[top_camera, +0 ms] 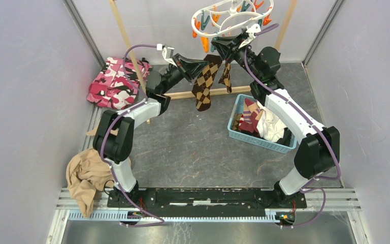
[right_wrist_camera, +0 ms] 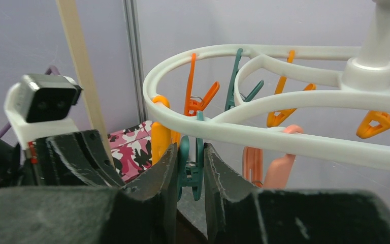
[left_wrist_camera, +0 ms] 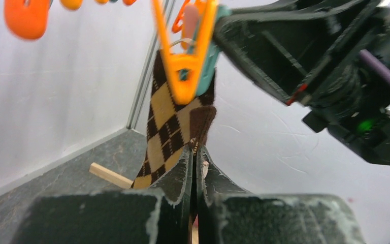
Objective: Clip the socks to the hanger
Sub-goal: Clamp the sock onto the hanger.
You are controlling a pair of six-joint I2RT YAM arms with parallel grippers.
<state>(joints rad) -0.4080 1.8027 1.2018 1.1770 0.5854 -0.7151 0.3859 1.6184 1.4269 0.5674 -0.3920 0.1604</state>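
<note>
Setting: a grey stone-patterned worktop point(top_camera: 193, 147) boxed in by pale walls, with a wooden rack frame point(top_camera: 127, 40) standing at the back.
Hanger: the white oval hanger point(top_camera: 232, 18) hangs at top centre above the back of the worktop, with orange and teal clothespins dangling from its rings.
Left gripper: the left gripper point(left_wrist_camera: 195, 155) is pinched tight near the top of a brown-and-tan argyle sock point(top_camera: 204, 81), holding it up under the hanger's near edge.
Argyle sock: it hangs lengthwise. In the left wrist view its top edge sits right at an orange clothespin point(left_wrist_camera: 185, 71), but whether the peg bites it cannot be told.
Right gripper: the right gripper point(right_wrist_camera: 190, 152) is squeezed around a teal clothespin point(right_wrist_camera: 187, 170) on the hanger's outer ring, one finger on each side of it.
Second sock: a narrower argyle sock point(top_camera: 227, 76) hangs just beside the first; its top is hidden behind the right gripper.
Basket: a light blue basket point(top_camera: 261, 142) sits right of centre under the right arm, holding a maroon-and-tan sock point(top_camera: 249, 118) and white socks point(top_camera: 271, 127).
Elsewhere: a pink camouflage cloth point(top_camera: 114, 81) lies at the back left, and a tan garment point(top_camera: 84, 178) is bunched at the near left by the left arm's base.
</note>
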